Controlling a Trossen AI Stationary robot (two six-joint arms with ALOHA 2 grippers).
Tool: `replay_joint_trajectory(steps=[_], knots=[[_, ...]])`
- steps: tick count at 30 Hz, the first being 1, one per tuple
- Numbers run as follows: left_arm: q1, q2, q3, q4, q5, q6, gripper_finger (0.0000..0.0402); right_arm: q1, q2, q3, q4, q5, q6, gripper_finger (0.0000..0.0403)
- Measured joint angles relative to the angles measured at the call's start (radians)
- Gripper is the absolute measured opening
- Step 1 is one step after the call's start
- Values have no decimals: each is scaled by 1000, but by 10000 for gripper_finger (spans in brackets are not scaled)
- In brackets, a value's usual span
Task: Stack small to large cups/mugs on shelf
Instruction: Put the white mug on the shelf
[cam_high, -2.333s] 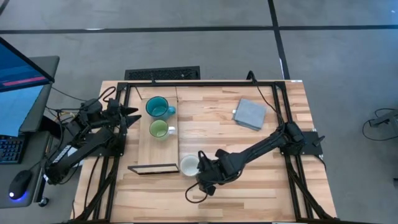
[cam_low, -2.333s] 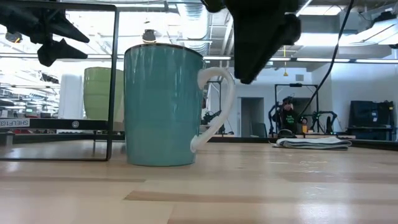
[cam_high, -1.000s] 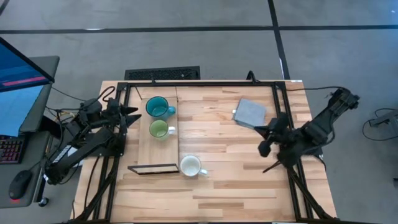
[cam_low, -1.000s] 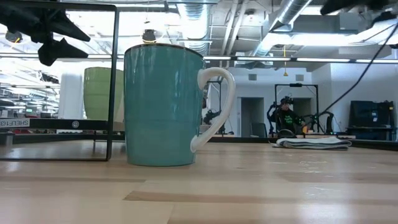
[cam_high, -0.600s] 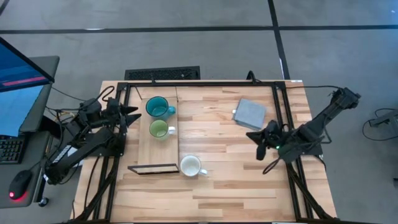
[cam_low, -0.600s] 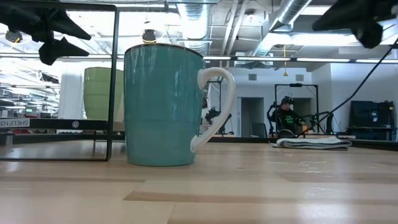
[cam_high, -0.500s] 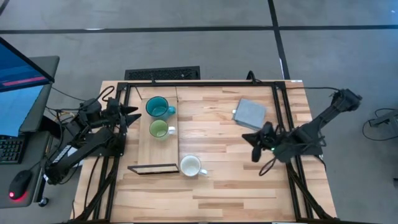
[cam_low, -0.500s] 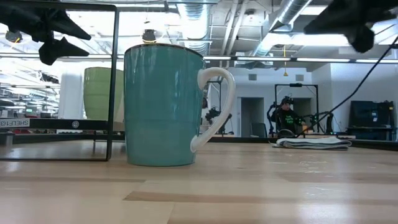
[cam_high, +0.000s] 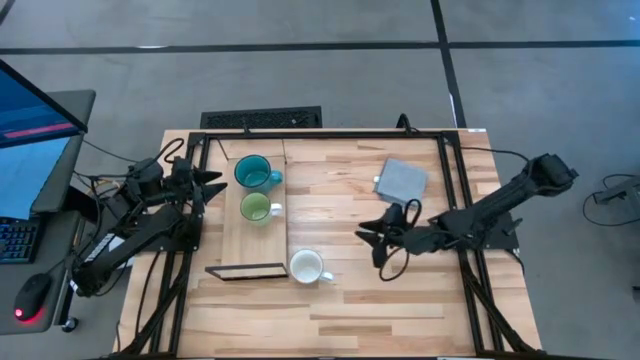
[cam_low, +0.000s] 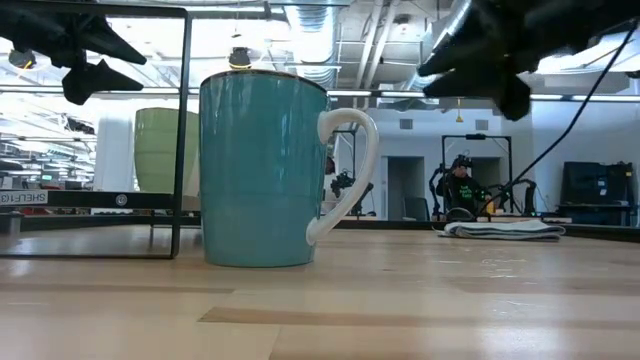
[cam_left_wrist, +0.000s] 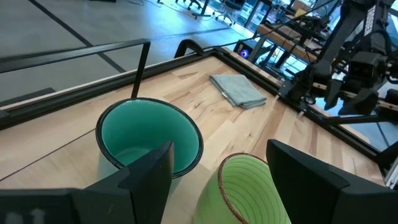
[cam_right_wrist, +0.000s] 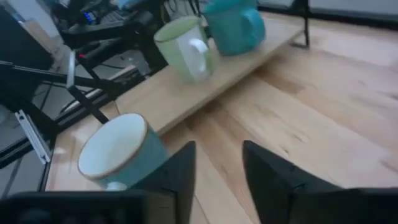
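On the shelf (cam_high: 262, 235) along the table's left edge stand the teal mug (cam_high: 252, 172) and green mug (cam_high: 255, 207), so the released right gripper (cam_high: 372, 238) must next reach the white-lined mug (cam_high: 305, 266) beside the shelf's front end, while the open left gripper (cam_high: 212, 180) waits.

Glossy mugs (cam_high: 256, 172), matt wooden shelf (cam_high: 235, 238).

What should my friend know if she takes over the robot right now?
Right gripper: open, empty, above the table right of the white mug.
Left gripper: open, waiting by the shelf, left of the teal mug.
Done: teal mug and light green mug stand side by side on the shelf.
Left: the white mug stands on the table beside the shelf's framed end; it isn't on the shelf yet.
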Motion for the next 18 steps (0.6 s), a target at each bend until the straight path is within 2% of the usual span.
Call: replay_joint_trajectory(steps=[4,8,12,18], knots=[[0,0,0,-4,0,0,248,-29,65,0,100,-22,-88,203],[0,0,0,-10,0,0,248,-49,107,0,152,-25,-26,239],[0,0,0,-10,0,0,248,-56,118,1,201,-24,-2,250],[0,0,0,-10,0,0,248,-74,118,60,182,-25,-195,249]])
